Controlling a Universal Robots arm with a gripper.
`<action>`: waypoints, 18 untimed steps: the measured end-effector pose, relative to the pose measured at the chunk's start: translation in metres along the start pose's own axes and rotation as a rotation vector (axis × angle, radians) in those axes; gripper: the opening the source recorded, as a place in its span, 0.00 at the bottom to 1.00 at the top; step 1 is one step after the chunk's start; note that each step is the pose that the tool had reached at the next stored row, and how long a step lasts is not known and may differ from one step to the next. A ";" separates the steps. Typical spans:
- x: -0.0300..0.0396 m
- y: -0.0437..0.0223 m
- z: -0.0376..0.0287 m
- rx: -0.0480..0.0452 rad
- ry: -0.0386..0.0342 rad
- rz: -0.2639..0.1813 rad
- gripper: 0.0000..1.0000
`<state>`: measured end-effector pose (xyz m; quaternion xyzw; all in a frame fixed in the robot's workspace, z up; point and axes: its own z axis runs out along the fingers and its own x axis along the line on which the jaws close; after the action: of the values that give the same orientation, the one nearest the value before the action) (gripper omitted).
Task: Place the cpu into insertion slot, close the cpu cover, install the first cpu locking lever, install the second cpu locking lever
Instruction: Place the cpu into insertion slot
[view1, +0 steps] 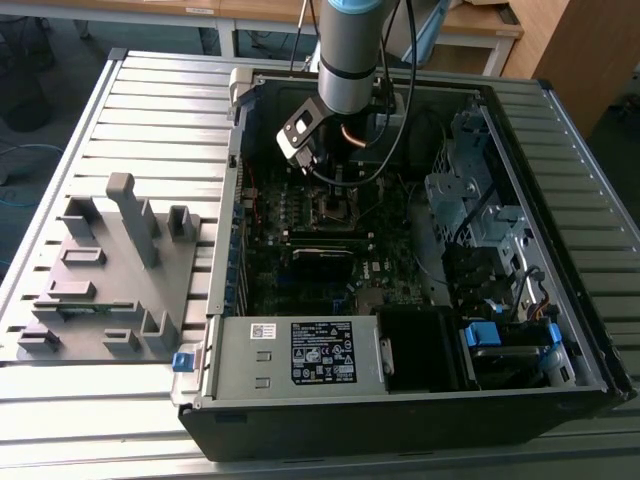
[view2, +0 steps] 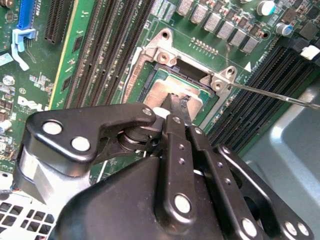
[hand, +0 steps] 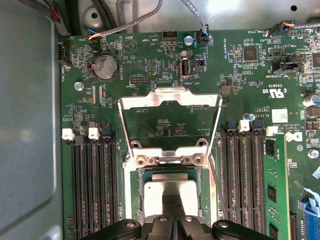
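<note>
The cpu (hand: 170, 192) lies flat in the insertion slot (hand: 134, 196), its dull silver top (view2: 162, 92) facing up. The cpu cover (hand: 170, 99) stands flipped back on its hinge, and the green board shows through its square cut-out. My gripper (view2: 177, 102) is shut, its narrow fingertips together right at the cpu's top, with nothing between them. The fingers (hand: 165, 225) hang over the near half of the chip. A thin wire locking lever (view2: 280, 97) sticks out free beside the socket. In the exterior view the gripper (view1: 335, 192) reaches down into the open computer case.
Long black memory slots (hand: 95, 190) flank the socket on both sides, and a green memory stick (hand: 275, 190) stands in one. A coin battery (hand: 105, 67) and cables lie beyond the cover. A grey fixture (view1: 110, 270) sits outside the case on the exterior view's left.
</note>
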<state>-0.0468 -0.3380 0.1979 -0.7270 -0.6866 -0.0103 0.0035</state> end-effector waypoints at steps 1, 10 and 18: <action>0.0000 0.0000 0.0001 -0.0001 0.0001 0.000 0.10; 0.0002 0.0001 -0.0061 -0.0003 0.0006 0.000 0.10; 0.0004 0.0002 -0.0188 -0.0002 0.0004 0.000 0.10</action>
<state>-0.0468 -0.3380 0.2167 -0.7270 -0.6866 -0.0105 0.0036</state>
